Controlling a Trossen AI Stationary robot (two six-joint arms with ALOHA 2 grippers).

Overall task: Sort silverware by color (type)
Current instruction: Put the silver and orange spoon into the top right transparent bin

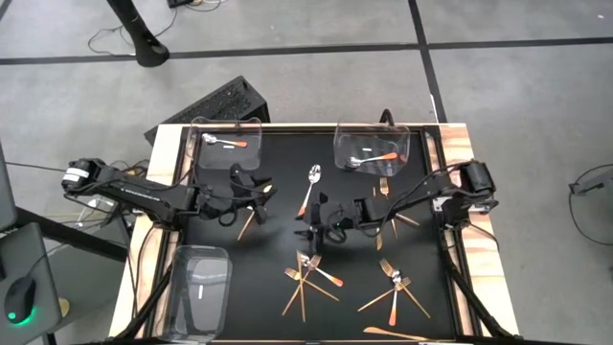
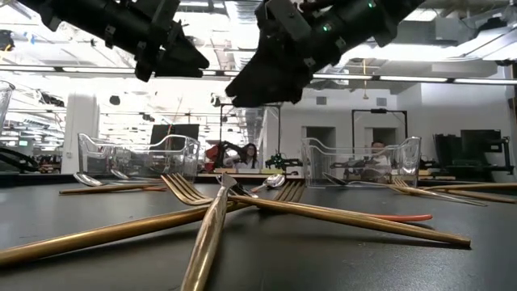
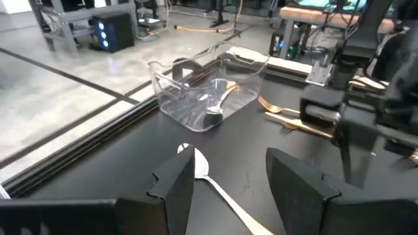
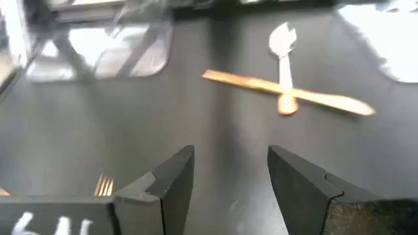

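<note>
Black matting covers the table (image 1: 230, 287), which stands on a grey floor crossed by dark lines. Three clear plastic trays sit on it: a far-left tray (image 1: 227, 144) with one orange-handled spoon, a far-right tray (image 1: 372, 149) with another spoon (image 1: 375, 158), and a near-left tray (image 1: 199, 292) that is empty. Loose silverware lies across the mat: a spoon (image 1: 308, 189) near the middle, crossed gold forks and knives (image 1: 308, 275) in the near centre, and another cluster (image 1: 394, 287) near right. Over the left-centre of the mat, the left gripper (image 1: 251, 196) hangs with its fingers (image 3: 177, 186) spread wide and holding nothing, a gold piece (image 1: 247, 223) just beside it. At the mat's centre, the right gripper (image 1: 314, 222) hovers above the surface, its fingers (image 4: 171, 177) also wide apart and empty.
</note>
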